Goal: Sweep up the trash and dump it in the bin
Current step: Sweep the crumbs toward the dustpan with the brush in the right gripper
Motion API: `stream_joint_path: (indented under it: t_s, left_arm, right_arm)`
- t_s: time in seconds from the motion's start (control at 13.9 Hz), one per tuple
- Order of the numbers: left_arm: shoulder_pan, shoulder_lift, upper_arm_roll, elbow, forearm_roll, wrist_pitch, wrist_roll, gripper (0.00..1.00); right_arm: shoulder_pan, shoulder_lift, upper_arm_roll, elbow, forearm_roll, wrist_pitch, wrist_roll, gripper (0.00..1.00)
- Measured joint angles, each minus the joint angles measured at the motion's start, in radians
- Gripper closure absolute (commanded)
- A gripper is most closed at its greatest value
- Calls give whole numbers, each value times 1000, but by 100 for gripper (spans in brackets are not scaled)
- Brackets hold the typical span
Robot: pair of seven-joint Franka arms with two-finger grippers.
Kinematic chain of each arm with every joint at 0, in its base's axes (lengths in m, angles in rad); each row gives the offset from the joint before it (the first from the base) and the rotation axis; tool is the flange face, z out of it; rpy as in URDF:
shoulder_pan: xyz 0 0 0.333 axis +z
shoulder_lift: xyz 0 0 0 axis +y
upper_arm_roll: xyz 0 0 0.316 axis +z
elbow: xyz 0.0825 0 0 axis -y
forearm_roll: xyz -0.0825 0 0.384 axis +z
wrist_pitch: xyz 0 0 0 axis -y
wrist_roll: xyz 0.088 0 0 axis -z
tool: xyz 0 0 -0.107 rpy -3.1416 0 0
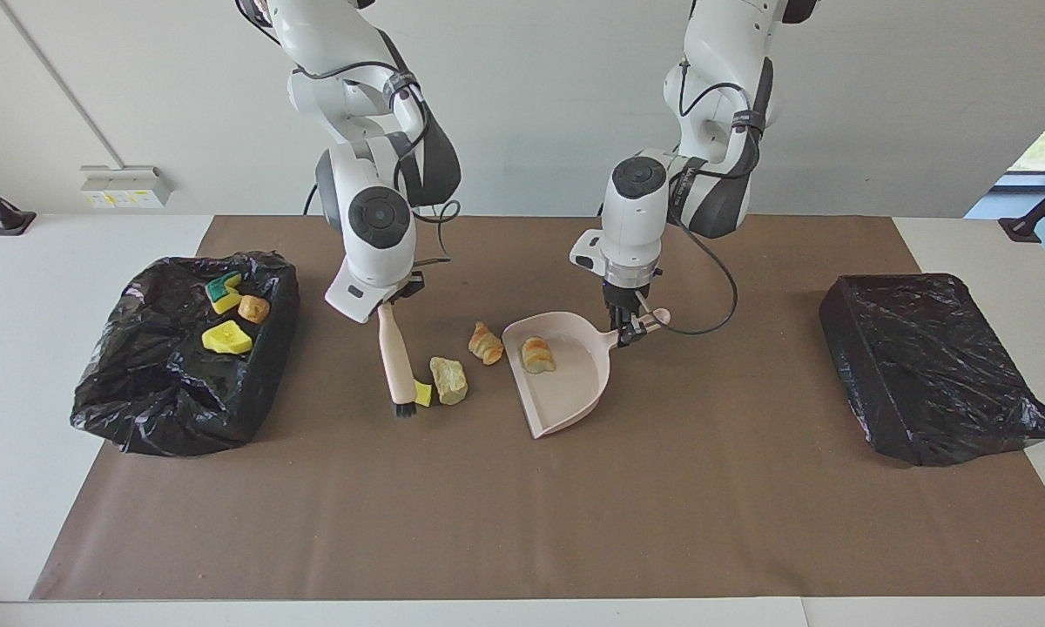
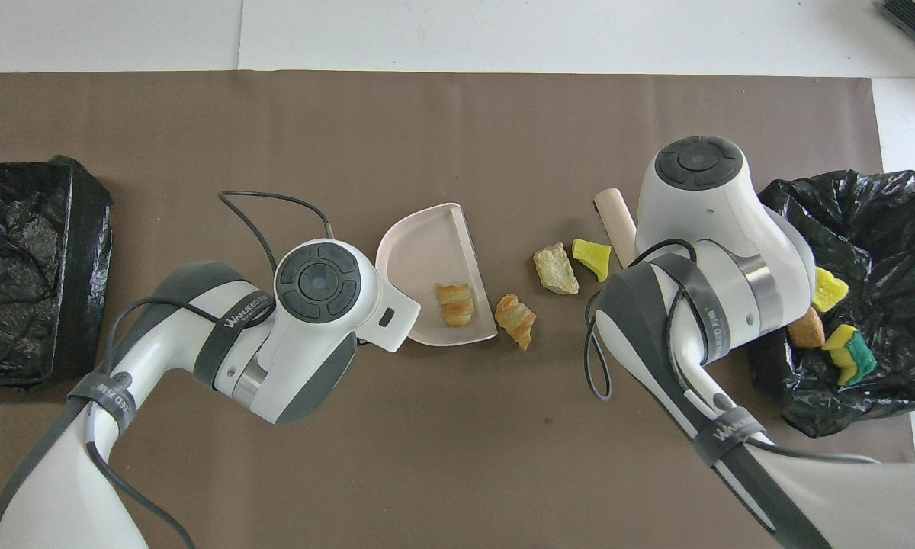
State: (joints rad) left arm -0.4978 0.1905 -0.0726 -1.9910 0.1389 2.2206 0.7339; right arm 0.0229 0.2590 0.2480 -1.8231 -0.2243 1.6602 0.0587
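Note:
My right gripper (image 1: 390,305) is shut on the pink brush (image 1: 394,357), which slants down to the table. Its dark bristles (image 1: 403,407) sit against a yellow sponge scrap (image 1: 423,394), on the bin's side of it. A tan lump (image 1: 448,380) lies against the scrap. My left gripper (image 1: 631,327) is shut on the handle of the pink dustpan (image 1: 575,392), which lies flat on the mat. One bread-like piece (image 1: 537,354) rests in the pan. Another bread-like piece (image 1: 485,342) lies just outside the pan's mouth. The black-lined bin (image 1: 131,392) holds three pieces of trash.
A closed black bag-wrapped box (image 1: 932,366) sits at the left arm's end of the table. The brown mat (image 1: 522,522) covers the work area. In the overhead view both wrists hide their grippers; the brush handle (image 2: 614,215) shows beside the right wrist.

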Motion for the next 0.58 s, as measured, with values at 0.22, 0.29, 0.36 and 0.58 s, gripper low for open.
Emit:
stream_joint_path:
  t_s: [0.22,0.29,0.36,0.58]
  left_arm:
    - [0,0,0,-1,0,2,0,100]
    - [0,0,0,-2,0,2,0,100]
    - [0,0,0,-3,0,2,0,100]
    - [0,0,0,-4,0,3,0,100]
  right_arm:
    - [-12,-8,4,-118,16,64,-20,100]
    - [-3,-11,8,-158,68,83,-20,100]
    - [14,-16,10,-187,137,103,-20,100]
    - [109,-32,12,-222,341,157,7,100]
